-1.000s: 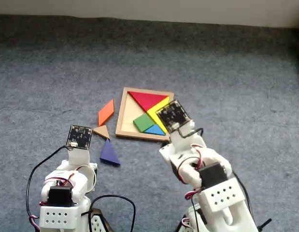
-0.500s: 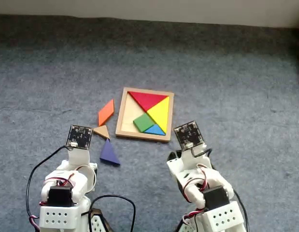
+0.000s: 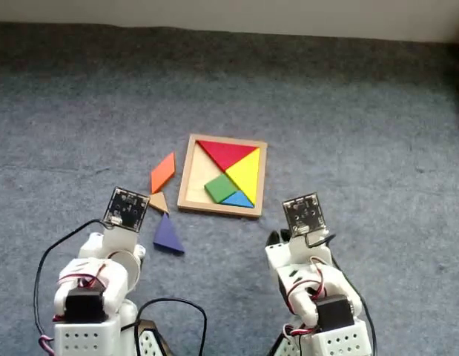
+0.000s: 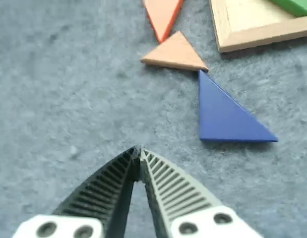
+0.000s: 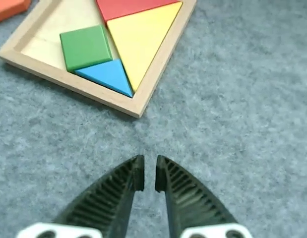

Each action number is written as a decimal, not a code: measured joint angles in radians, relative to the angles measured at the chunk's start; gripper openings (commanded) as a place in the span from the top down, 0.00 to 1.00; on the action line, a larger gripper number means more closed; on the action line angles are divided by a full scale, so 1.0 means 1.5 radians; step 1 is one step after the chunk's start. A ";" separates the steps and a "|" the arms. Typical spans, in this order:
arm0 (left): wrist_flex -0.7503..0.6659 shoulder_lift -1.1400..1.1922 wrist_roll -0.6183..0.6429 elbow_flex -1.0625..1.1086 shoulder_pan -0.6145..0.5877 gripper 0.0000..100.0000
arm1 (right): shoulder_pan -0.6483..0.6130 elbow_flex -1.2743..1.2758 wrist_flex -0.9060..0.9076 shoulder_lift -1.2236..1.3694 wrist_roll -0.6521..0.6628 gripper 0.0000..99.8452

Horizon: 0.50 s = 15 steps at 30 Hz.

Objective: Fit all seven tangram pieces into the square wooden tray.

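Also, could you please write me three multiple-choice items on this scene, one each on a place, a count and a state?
1. Where is the dark blue triangle?
A. In the wooden tray.
B. On the carpet beside the tan triangle.
C. In a claw.
2. How many pieces lie in the wooden tray?
A. Two.
B. Seven.
C. Four.
3. How is the left claw?
A. Shut and empty.
B. Shut on a piece.
C. Wide open.
Answers: 1 B, it lies on the carpet outside the tray's rim. 2 C, the red triangle, yellow triangle, green square and light blue triangle. 3 A, its tips meet over bare carpet.
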 measured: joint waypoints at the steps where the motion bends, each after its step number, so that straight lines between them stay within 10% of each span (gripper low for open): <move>1: 0.000 0.000 -0.036 -0.018 -0.015 0.99 | 0.000 0.000 0.001 0.000 0.000 0.94; 15: 0.048 0.132 -0.158 -0.295 -0.092 0.91 | 0.002 0.000 0.061 0.000 0.000 0.94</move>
